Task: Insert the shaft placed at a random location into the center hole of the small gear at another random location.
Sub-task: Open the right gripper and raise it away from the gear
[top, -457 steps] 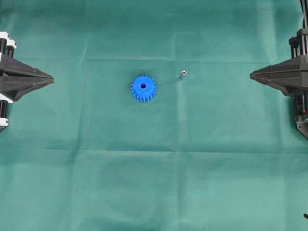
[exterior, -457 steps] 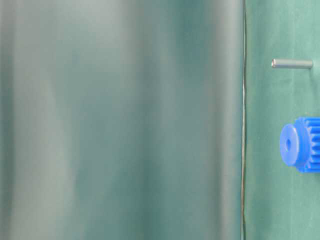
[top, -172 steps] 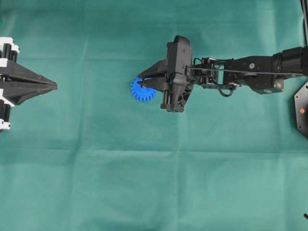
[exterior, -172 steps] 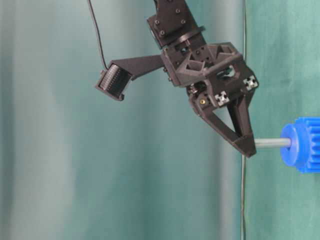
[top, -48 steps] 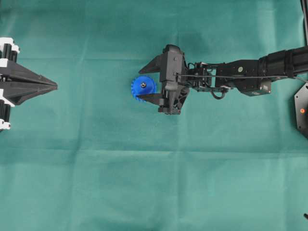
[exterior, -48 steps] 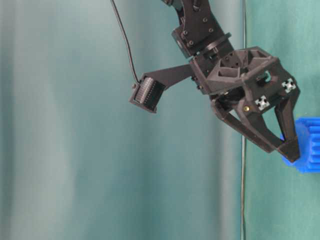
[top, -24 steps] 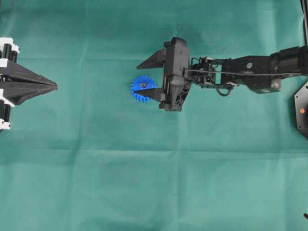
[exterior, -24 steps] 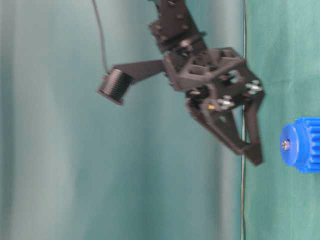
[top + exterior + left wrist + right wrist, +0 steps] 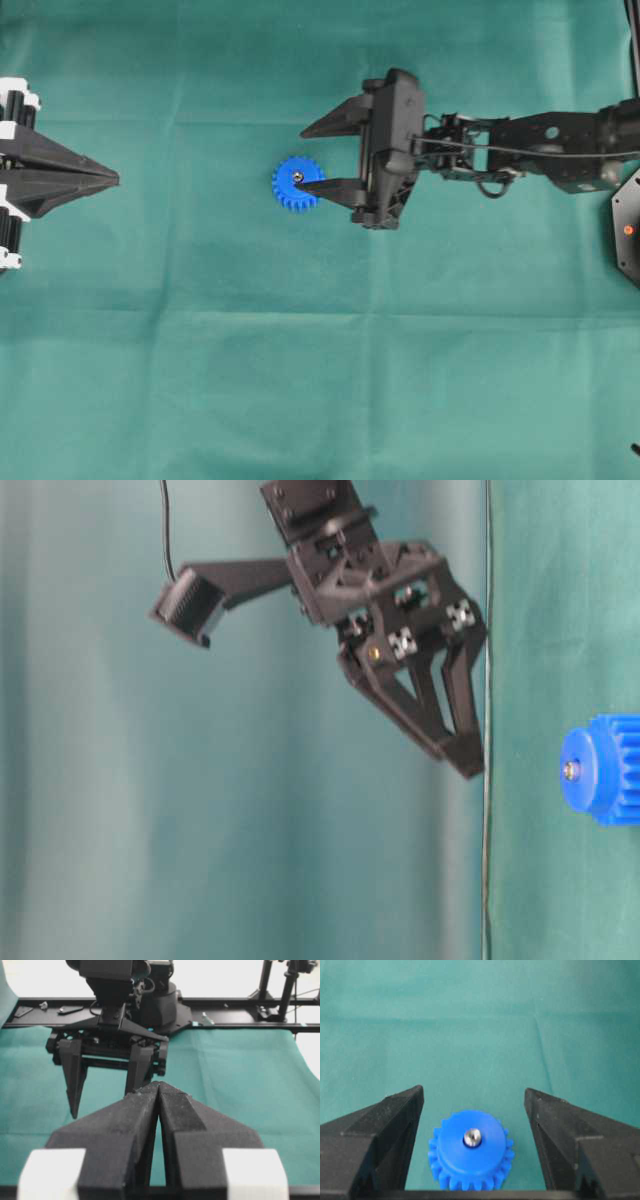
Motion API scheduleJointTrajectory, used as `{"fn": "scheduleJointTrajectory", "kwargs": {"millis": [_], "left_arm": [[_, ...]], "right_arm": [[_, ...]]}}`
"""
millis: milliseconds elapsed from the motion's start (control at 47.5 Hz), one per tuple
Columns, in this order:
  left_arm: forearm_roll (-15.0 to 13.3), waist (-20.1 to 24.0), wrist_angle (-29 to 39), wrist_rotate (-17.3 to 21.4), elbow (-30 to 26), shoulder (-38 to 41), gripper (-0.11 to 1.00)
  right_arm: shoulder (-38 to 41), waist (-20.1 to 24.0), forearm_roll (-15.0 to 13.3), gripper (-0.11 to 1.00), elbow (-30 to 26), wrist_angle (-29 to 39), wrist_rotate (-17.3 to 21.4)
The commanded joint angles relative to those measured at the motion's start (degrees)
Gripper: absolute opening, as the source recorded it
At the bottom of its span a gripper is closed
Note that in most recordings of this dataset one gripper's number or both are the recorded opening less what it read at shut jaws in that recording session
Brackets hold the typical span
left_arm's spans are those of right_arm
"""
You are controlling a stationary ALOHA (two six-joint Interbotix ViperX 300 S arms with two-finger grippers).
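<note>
Right pincer (image 9: 312, 158) has withdrawn from the gear (image 9: 298, 184), spread wide and empty.
Shaft (image 9: 472, 1136) sits in the gear's hole, near table centre; left pincer (image 9: 110, 180) pressed together at left edge.

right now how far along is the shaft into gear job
Done: the shaft sits in the center hole of the small gear, only its shiny end showing at the hub face. In hand: nothing; the right gripper is open, empty, clear of the gear in the table-level view. The left gripper is shut, parked at the edge. Left: probably just pulling the right arm away.
</note>
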Motion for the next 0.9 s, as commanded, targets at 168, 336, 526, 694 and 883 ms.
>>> {"fn": "scheduleJointTrajectory", "kwargs": {"millis": [168,336,526,694,883], "left_arm": [[0.1,0.2,-0.6,-0.2,-1.2,0.4,0.0],[0.1,0.2,-0.6,-0.2,-1.3,0.4,0.0],[0.1,0.2,-0.6,-0.2,-1.3,0.4,0.0],[0.1,0.2,-0.6,-0.1,-1.2,0.4,0.0],[0.1,0.2,-0.6,-0.1,-1.2,0.4,0.0]], "right_arm": [[-8.5,0.1,1.4,0.8,5.2,-1.3,0.4],[-14.7,0.1,2.5,0.8,9.8,-1.3,0.4],[-21.0,0.1,3.5,0.8,14.8,-1.3,0.4],[-24.5,0.1,4.2,0.8,17.5,-1.3,0.4],[-26.0,0.1,4.4,0.8,18.5,-1.3,0.4]]}}
